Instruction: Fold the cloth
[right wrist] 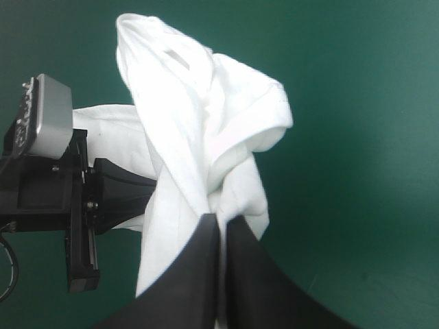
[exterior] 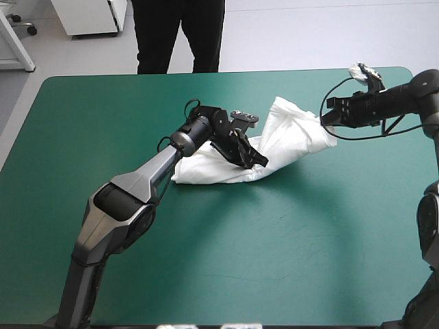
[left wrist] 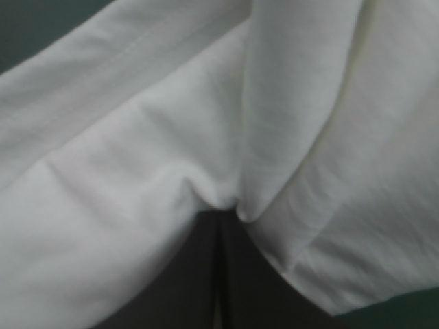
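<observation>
The white T-shirt [exterior: 281, 140] lies crumpled near the middle of the teal-green table, between both arms. My left gripper [exterior: 252, 159] is shut and rests on the T-shirt at its near side; in the left wrist view its black fingers [left wrist: 199, 274] meet in a point with the T-shirt [left wrist: 171, 157] bunched at the tip. My right gripper [exterior: 328, 113] is shut on the T-shirt at its right end; in the right wrist view the T-shirt [right wrist: 199, 137] rises in twisted folds from between the fingers [right wrist: 199, 274], and the left gripper [right wrist: 130, 188] shows beyond it, partly hidden by cloth.
Bare teal-green cover [exterior: 274, 260] spreads across the near half and the left side of the table. The far edge [exterior: 206, 73] runs just behind the T-shirt.
</observation>
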